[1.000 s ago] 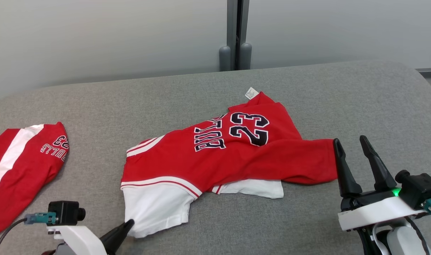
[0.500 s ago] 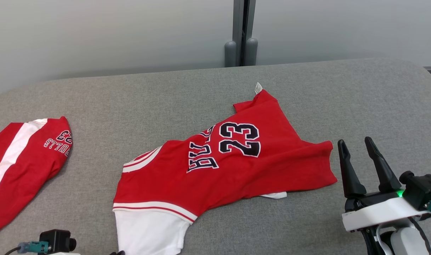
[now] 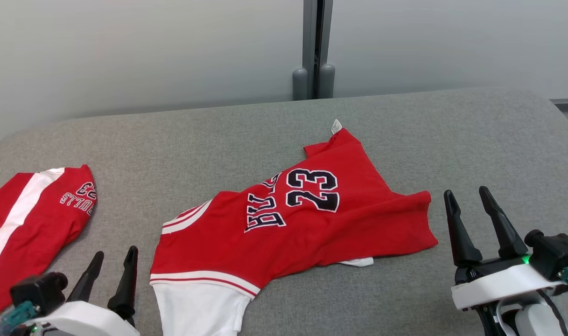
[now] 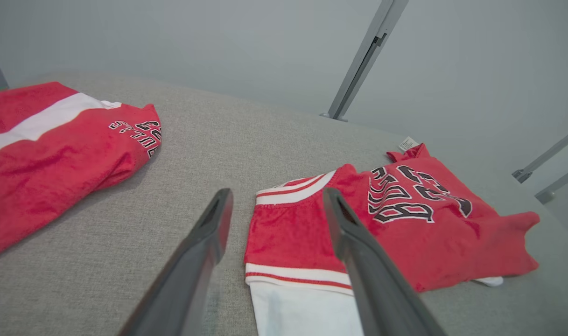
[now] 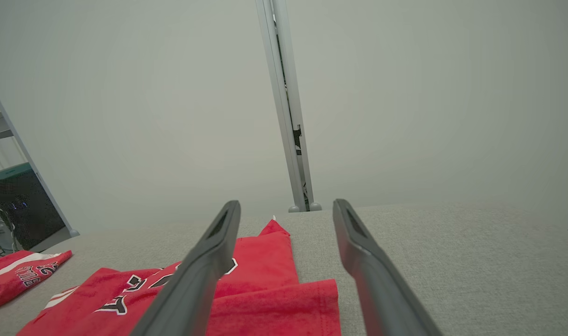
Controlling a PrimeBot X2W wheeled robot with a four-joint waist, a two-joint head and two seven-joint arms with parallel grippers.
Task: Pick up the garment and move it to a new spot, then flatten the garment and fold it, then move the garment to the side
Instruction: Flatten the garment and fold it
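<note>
The garment [image 3: 302, 224] has just been let go by the left pincer [image 3: 115, 254].
It was clenched by its white end a moment ago; now that pincer is spread wide and empty beside it, at the front edge of the surface [image 3: 452, 130]. The right pincer [image 3: 466, 192] is spread wide too, beside the garment's right end. The garment is laid mid-surface, so flattening is probably next.

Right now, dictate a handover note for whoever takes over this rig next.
Left gripper: open, empty, beside the jersey's white end.
Right gripper: open, empty, just off the jersey's right edge.
Red and white number 23 jersey: mid grey fabric surface, rumpled, a white layer peeking out underneath.
Second red and white garment: far left.
Done: jersey lies down, unheld.
Left: flatten, fold, move aside.
</note>
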